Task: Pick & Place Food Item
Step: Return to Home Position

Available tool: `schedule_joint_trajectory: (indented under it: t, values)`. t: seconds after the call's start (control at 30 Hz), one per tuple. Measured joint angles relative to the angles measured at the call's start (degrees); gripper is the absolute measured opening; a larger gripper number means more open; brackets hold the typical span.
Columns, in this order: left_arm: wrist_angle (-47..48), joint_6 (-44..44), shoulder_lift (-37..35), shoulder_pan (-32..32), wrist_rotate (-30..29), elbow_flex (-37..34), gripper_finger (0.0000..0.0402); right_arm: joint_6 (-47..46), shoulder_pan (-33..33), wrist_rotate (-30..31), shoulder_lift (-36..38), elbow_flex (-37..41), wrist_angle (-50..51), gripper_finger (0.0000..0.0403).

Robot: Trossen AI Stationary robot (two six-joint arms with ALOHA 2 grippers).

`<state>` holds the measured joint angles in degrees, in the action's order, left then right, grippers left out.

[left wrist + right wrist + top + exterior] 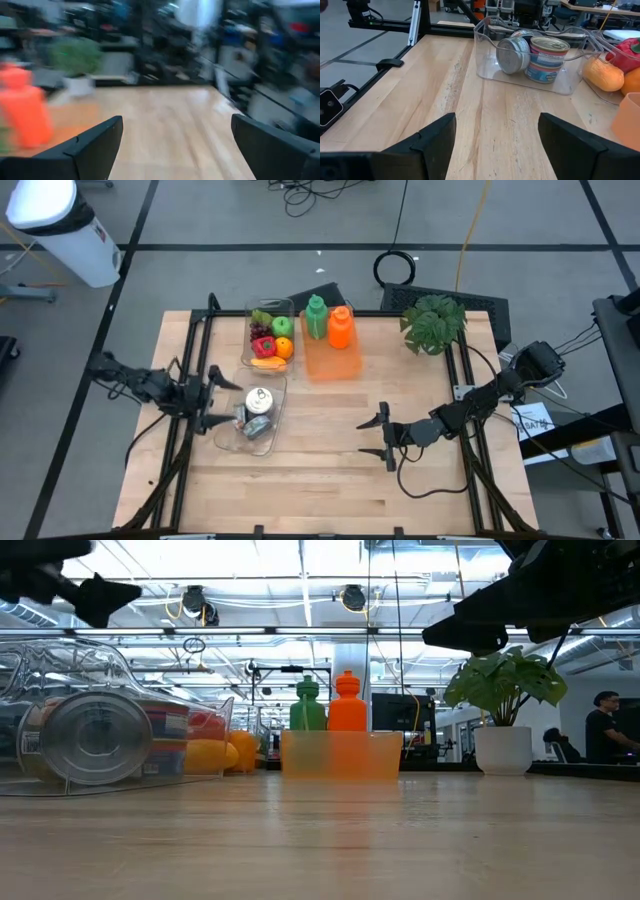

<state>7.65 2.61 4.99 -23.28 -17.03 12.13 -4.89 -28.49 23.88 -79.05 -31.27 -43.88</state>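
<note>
A clear bin point(252, 420) holds several tin cans point(540, 55) lying and standing on its floor; in the low view the cans point(95, 735) sit at the left. Behind it, a second clear bin point(270, 335) holds toy fruit and vegetables point(272, 340). My left gripper point(213, 397) is open, above the table just left of the can bin; its wrist view shows the open fingers point(95, 145) over bare wood. My right gripper point(378, 436) is open too, hovering right of the can bin and facing it point(497, 130).
An orange bin point(331, 358) with a green bottle point(316, 317) and an orange bottle point(340, 327) stands at the far middle. A potted plant point(433, 322) stands at the far right. Bare wood point(320, 480) spans the near half. A person point(603, 730) sits far off.
</note>
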Motion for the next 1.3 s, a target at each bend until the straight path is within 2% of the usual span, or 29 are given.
schedule_joint_trajectory:
  t: [0.07,0.13,0.37,0.5,0.6,0.9,1.3]
  values:
    - [1.96,-0.74,-2.88,0.52,4.39,-1.48,0.0383,0.00,0.00,0.00,0.00,0.00,0.00,0.0265]
    - [2.01,-1.07,-4.94,0.99,5.51,-2.35,0.0386,0.00,0.00,0.00,0.00,0.00,0.00,0.0265]
    - [2.70,0.80,-4.71,4.52,5.39,-5.01,0.0381,0.00,0.00,0.00,0.00,0.00,0.00,0.0265]
    - [1.94,-1.28,-4.72,5.95,10.81,-6.61,0.0380,0.00,0.00,0.00,0.00,0.00,0.00,0.0265]
    - [0.75,-2.62,-4.14,6.46,12.03,-7.95,0.0386,0.00,0.00,0.00,0.00,0.00,0.00,0.0265]
    - [-0.21,0.20,-3.68,7.58,3.55,-8.05,0.0390,0.00,0.00,0.00,0.00,0.00,0.00,0.0265]
    - [-0.58,0.64,-3.52,7.62,3.16,-8.07,0.0390,0.00,0.00,0.00,0.00,0.00,0.00,0.0265]
